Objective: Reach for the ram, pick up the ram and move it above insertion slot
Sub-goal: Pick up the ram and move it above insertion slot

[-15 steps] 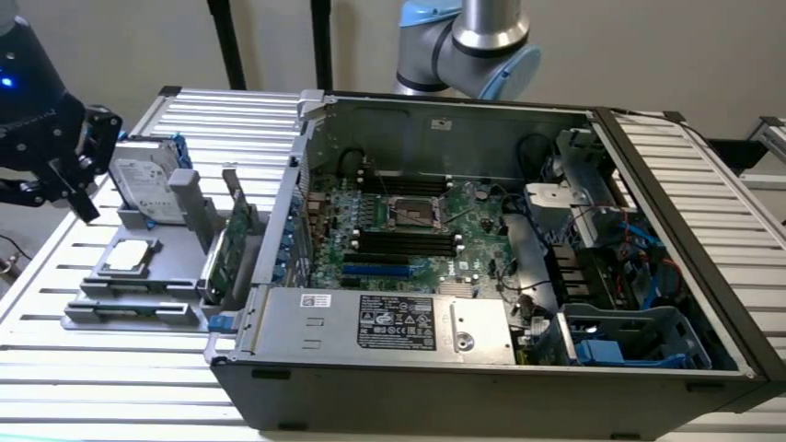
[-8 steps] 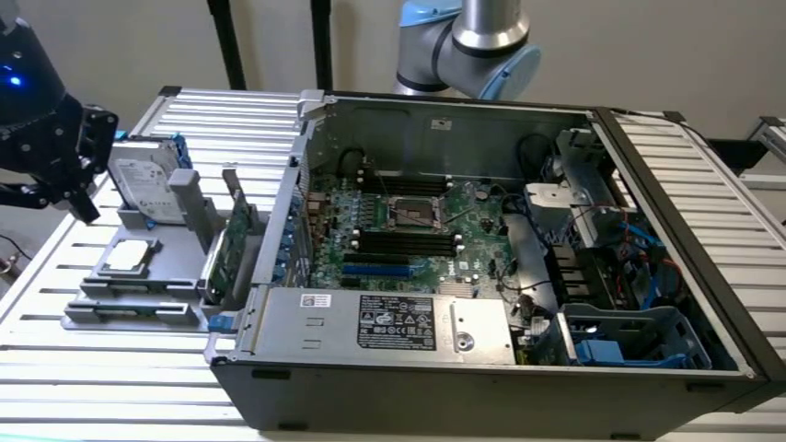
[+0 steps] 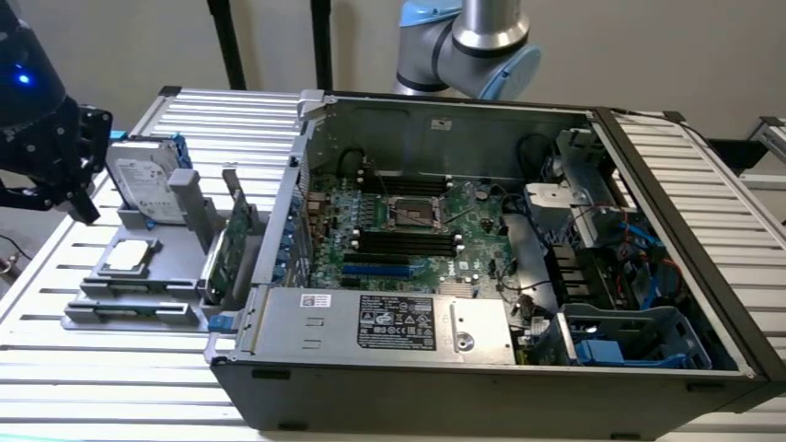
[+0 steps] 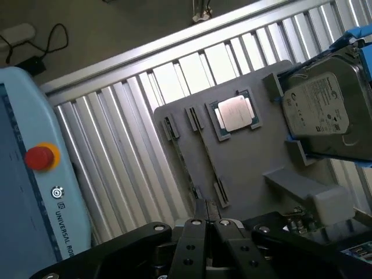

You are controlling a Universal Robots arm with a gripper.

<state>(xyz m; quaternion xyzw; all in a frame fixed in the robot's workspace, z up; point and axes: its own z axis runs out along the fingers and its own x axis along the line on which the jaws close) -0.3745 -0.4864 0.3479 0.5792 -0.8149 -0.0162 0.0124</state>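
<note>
My gripper (image 3: 76, 198) hangs at the exterior view's far left, over the slatted table's edge beside the grey holder (image 3: 160, 276). In the wrist view its black fingers (image 4: 197, 232) are pressed together with nothing between them, above the holder (image 4: 244, 157). A green card stands on edge at the holder's side nearest the computer case; the ram is in the long narrow supports beside the processor chip. The insertion slot (image 3: 406, 242) is one of several parallel black sockets on the motherboard inside the open case, far from the gripper.
A silver hard drive (image 3: 145, 180) (image 4: 322, 110) and a square processor chip (image 3: 129, 258) (image 4: 235, 112) sit on the holder. A pendant with a red button (image 4: 40, 157) lies beside the table. The case walls (image 3: 687, 212) and power supply (image 3: 393, 322) surround the motherboard.
</note>
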